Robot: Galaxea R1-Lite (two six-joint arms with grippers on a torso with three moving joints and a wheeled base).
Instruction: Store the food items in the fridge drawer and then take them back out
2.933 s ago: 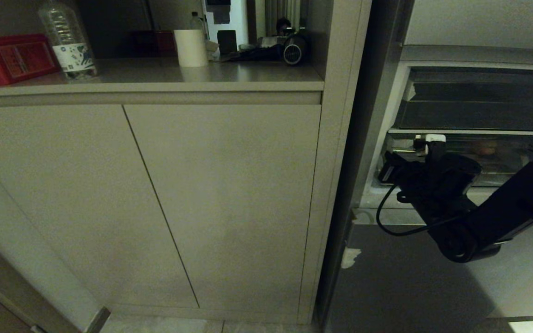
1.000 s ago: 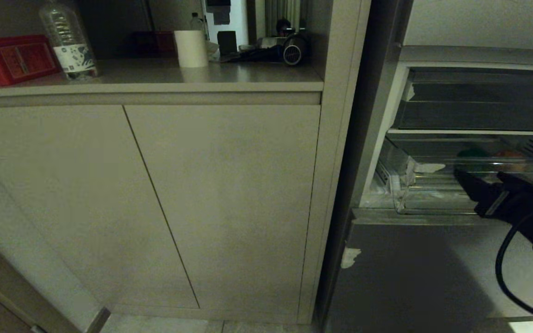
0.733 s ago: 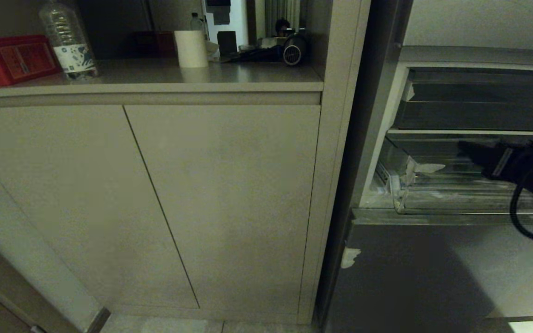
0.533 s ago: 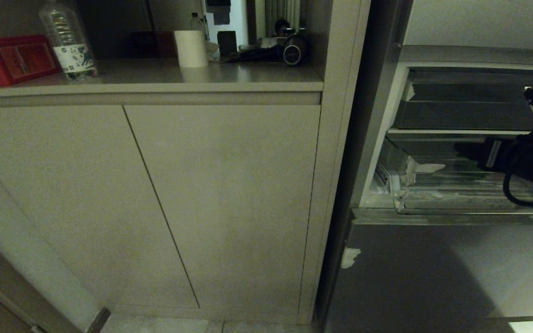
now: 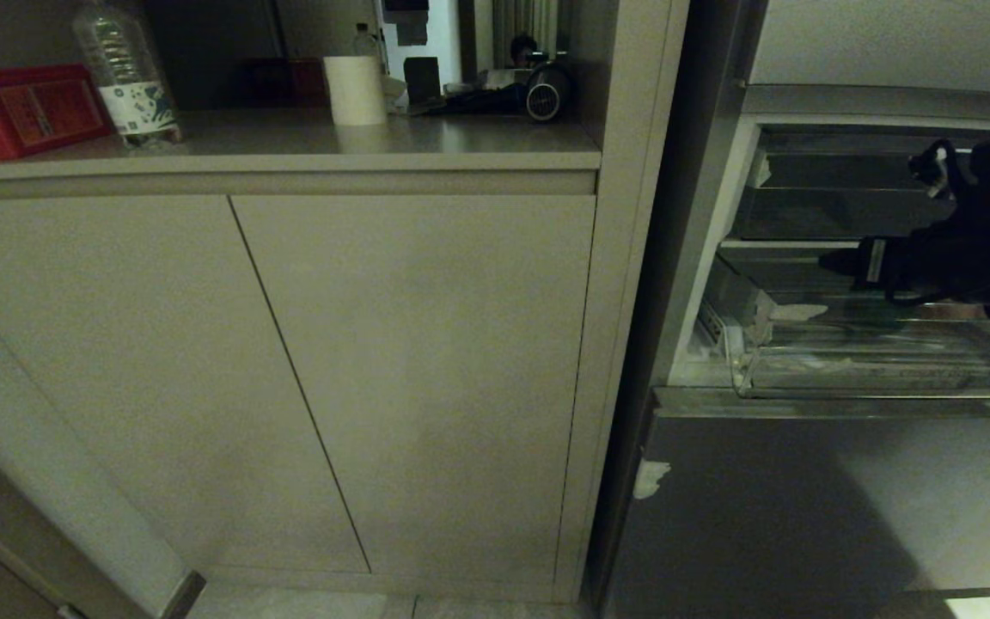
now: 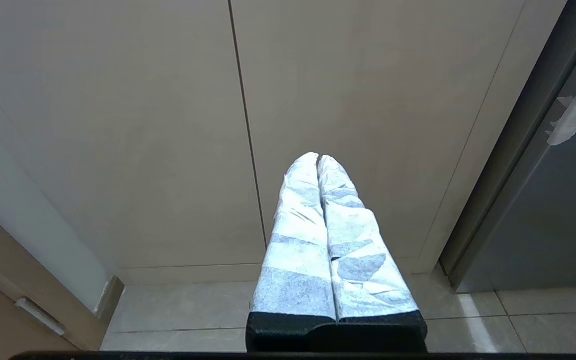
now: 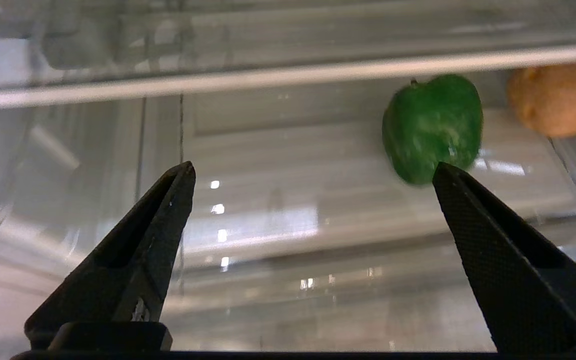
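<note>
Since the earlier frame, the right gripper (image 7: pixel 313 172) has been rising from the drawer's front lip to hover over the pulled-out fridge drawer (image 5: pixel 856 378), at three o'clock in the head view. Its jaws are standing wide and empty. Ahead of them, a green pepper (image 7: pixel 432 127) and the orange-brown fruit (image 7: pixel 554 99) are lying on the drawer floor, so storing looks done and taking them back out is still remaining. Meanwhile the left gripper (image 6: pixel 319 160) is hanging parked before the cabinet, jaws pressed together.

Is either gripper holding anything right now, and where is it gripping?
Nothing is held. The right gripper is open above the fridge drawer; the left gripper is shut on nothing.
</note>
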